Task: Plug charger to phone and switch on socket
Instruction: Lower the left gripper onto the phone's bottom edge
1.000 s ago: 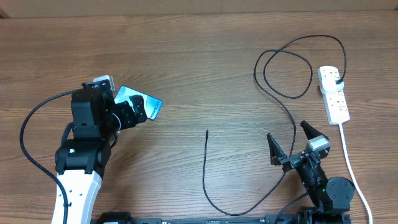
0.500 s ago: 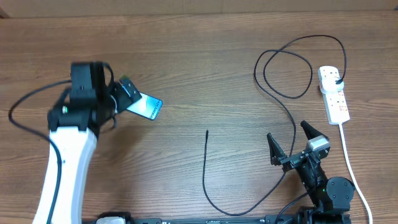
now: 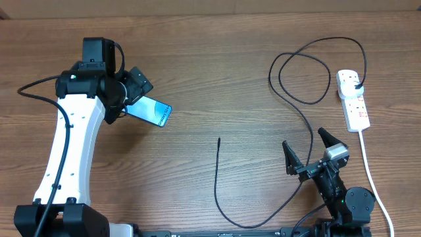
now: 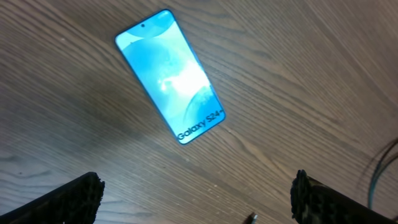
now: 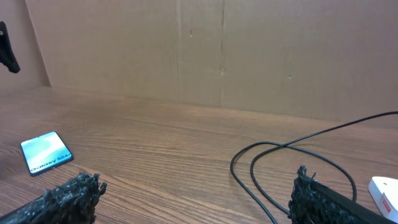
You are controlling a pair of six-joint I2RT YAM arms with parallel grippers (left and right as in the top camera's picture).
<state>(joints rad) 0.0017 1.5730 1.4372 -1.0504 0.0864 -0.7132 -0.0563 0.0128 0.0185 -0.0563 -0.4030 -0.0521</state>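
Observation:
The phone (image 3: 153, 111), screen lit blue, lies flat on the table at the left; it also shows in the left wrist view (image 4: 169, 74) and the right wrist view (image 5: 46, 153). My left gripper (image 3: 133, 92) hangs open and empty just above and left of it (image 4: 196, 200). The charger, a thin black cable (image 3: 306, 135), loops from its black plug in the socket (image 3: 352, 100) round to its free tip (image 3: 219, 140) mid-table; the tip also shows in the left wrist view (image 4: 252, 218). My right gripper (image 3: 306, 151) is open and empty beside the cable (image 5: 189, 199).
The socket's thick white cord (image 3: 372, 179) runs down the right side to the front edge. The cable's loops (image 5: 280, 165) lie ahead of the right gripper, with the socket's end (image 5: 385, 190) at the right. A cardboard wall (image 5: 217, 50) stands behind the table.
My left arm has swung out toward the far side and the gripper still hangs over the left end of the phone, which is partly hidden from overhead. The right arm and the cable have not moved.

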